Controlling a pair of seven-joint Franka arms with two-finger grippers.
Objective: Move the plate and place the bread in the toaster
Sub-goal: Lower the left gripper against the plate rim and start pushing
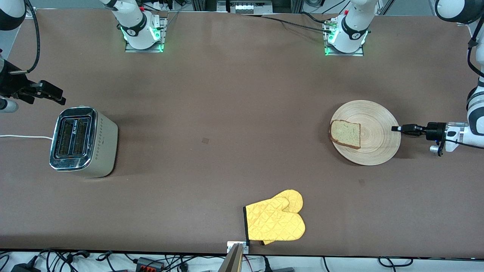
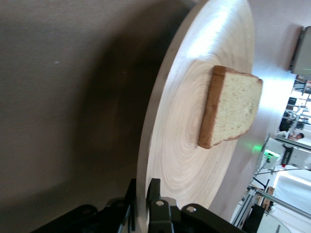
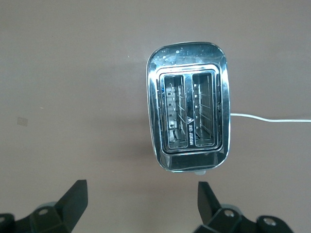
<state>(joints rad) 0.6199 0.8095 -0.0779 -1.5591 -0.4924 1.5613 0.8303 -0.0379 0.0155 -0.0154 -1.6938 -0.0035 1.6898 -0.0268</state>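
Nearest the front camera: a yellow oven mitt flat on the brown table, close to the near edge, with cables hanging below that edge.

Farther in, toward the right arm's end: the toaster upright, both slots empty, white cord trailing off the table's end. Above it, the right gripper in the air high over the table beside the toaster, fingers wide apart, holding nothing.

Toward the left arm's end: the plate held up off the table, the bread lying on its half toward the toaster. At the plate's rim, the left gripper, fingers clamped together on that rim.

Between toaster and plate: a wide stretch of bare brown table.

Farthest: both arm bases bolted along the table's edge, green lights on.
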